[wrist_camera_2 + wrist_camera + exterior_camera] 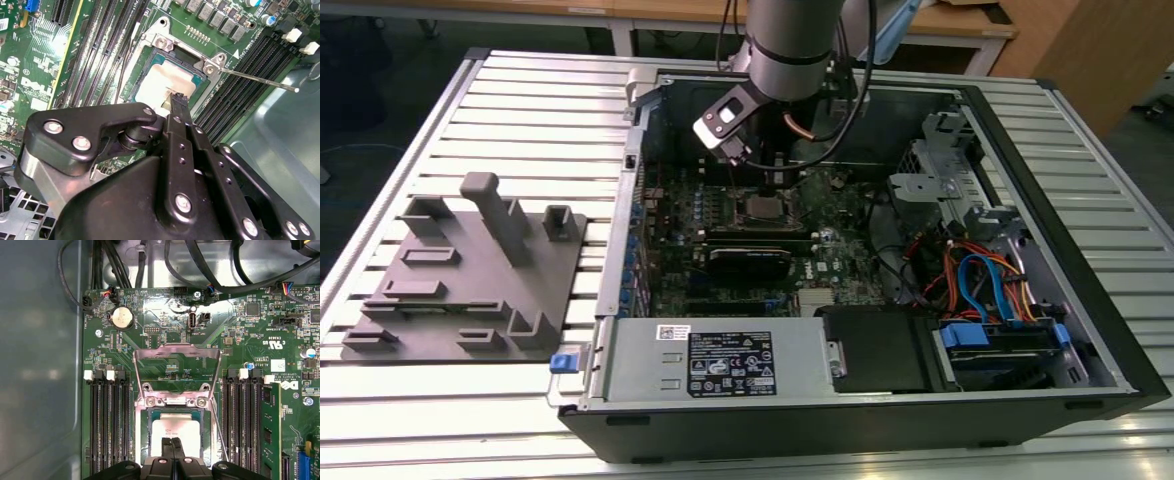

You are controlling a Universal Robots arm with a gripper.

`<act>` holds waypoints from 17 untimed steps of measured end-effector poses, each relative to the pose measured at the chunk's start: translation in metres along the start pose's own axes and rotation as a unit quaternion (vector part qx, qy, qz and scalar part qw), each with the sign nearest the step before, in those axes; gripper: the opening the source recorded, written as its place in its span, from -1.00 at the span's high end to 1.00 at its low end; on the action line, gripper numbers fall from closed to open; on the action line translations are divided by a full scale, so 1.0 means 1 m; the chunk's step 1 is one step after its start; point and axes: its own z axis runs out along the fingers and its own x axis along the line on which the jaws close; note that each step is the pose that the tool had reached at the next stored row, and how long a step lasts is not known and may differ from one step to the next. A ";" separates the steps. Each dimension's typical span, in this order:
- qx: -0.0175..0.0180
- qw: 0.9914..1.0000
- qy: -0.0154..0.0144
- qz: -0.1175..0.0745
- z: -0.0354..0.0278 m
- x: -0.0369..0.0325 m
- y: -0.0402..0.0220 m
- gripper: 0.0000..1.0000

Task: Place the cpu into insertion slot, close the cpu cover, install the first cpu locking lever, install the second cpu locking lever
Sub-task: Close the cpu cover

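Black linkage arms and bolts of the gripper [176, 97] sit closest in the second wrist view. Its two fingers are pressed together with nothing seen between them, clearest in the first wrist view [172, 441]. The tips are down at the pale metal top of the cpu [165, 426], near one of its edges; touching or just above, cannot tell. The cpu lies flat inside the insertion slot [141, 432] with the silver rim all round it, and it is seated in the second wrist view too [152, 85]. The cpu cover [177, 349] is swung up and back from its hinge screws, a thin silver frame with the green board visible through its window, so not closed over the chip. A thin locking lever rod [260, 80] sticks out free from the socket corner, unlatched; it also runs slantwise just beside the socket [218, 430]. Long black memory slots [107, 425] flank the socket on both sides. A coin battery [121, 317] sits further out on the motherboard [240, 340]. In the exterior view the arm reaches down into the open computer case [1067, 390], with the gripper [778, 183] right over the socket [761, 207]. A power supply [707, 360] sits at the case's near edge. A grey fixture block [454, 290] lies on the slatted table [520, 100] at the exterior view's left, well apart from the case.
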 end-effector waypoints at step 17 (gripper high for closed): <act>0.000 1.000 0.001 0.000 -0.0030 0.0002 0.0001 0.79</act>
